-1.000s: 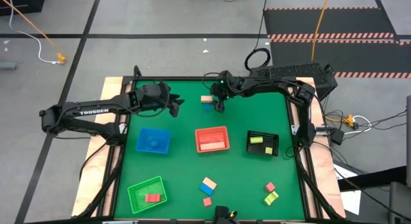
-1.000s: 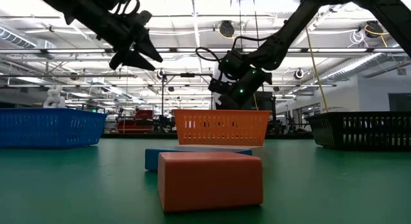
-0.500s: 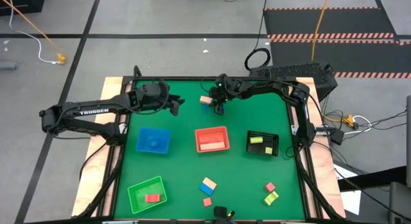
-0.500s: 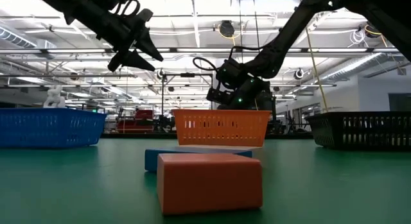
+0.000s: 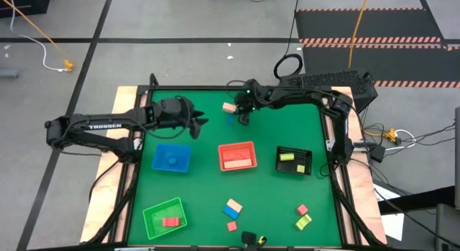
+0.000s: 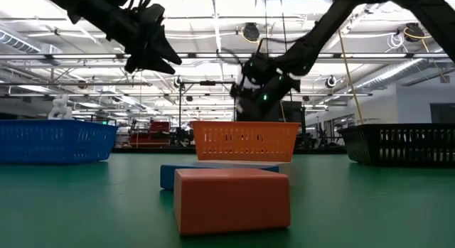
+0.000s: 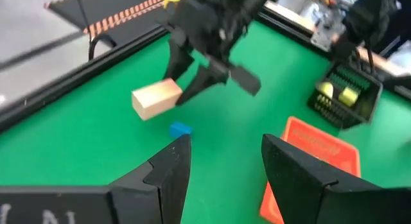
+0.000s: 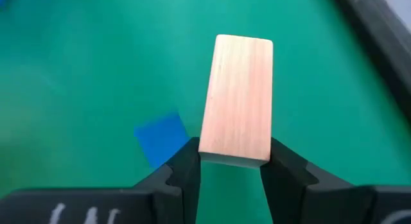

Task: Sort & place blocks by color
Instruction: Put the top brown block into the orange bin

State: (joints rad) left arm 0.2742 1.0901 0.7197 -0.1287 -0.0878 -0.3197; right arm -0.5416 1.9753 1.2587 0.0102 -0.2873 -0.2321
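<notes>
Over green table (image 5: 266, 201), right fingers (image 8: 186, 163) grasp tan block (image 8: 237, 99); left fingers (image 7: 170, 166) released.

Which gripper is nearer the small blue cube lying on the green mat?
Right. The right gripper, jaws shut on the pale tan wooden bar, hangs just beside the small blue cube. The left gripper sits farther off, on the blue tray's side, jaws open.

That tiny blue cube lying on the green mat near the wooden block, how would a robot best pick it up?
Judging by its pose, from straight above. The small blue cube lies flat on the green table with bare mat around it, so fingers could close on two opposite side faces. The right gripper is shut on the tan block; the open left gripper is free.
</notes>
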